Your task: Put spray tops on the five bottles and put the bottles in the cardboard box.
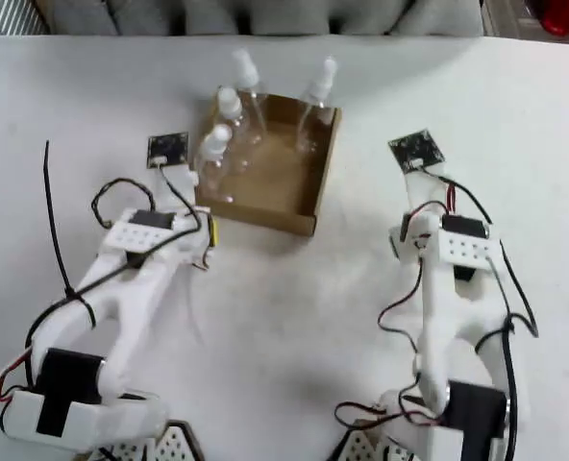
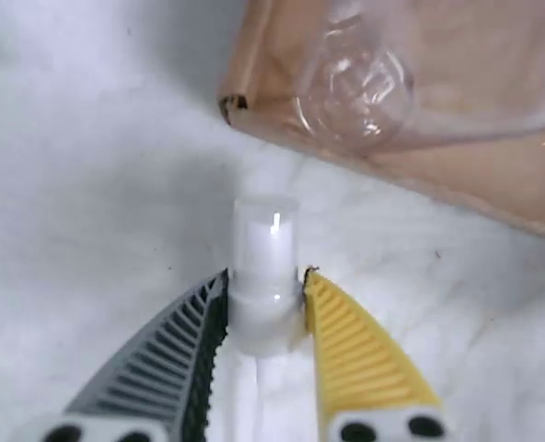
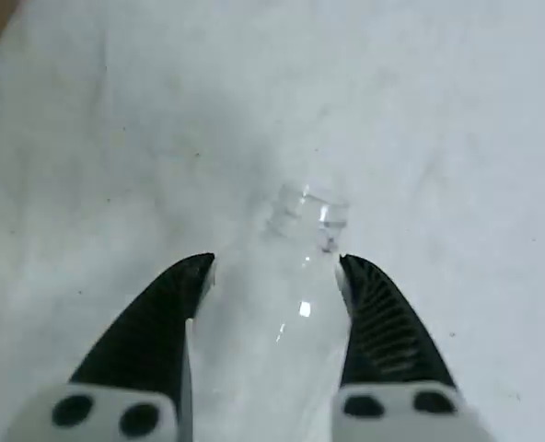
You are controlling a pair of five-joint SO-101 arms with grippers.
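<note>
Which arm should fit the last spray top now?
Left. The left hand already grips the spray top beside the box; the right hand holds the topless bottle and can only present it.

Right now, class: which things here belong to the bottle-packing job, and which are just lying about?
Job: spray top in left tool; topless bottle in right tool; four capped bottles; cardboard box.
Lying about: red object, grey cushions beyond the table.

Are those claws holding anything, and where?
Left gripper pinches a white spray top by its collar; right gripper clasps a clear plastic bottle around its shoulder.
</note>
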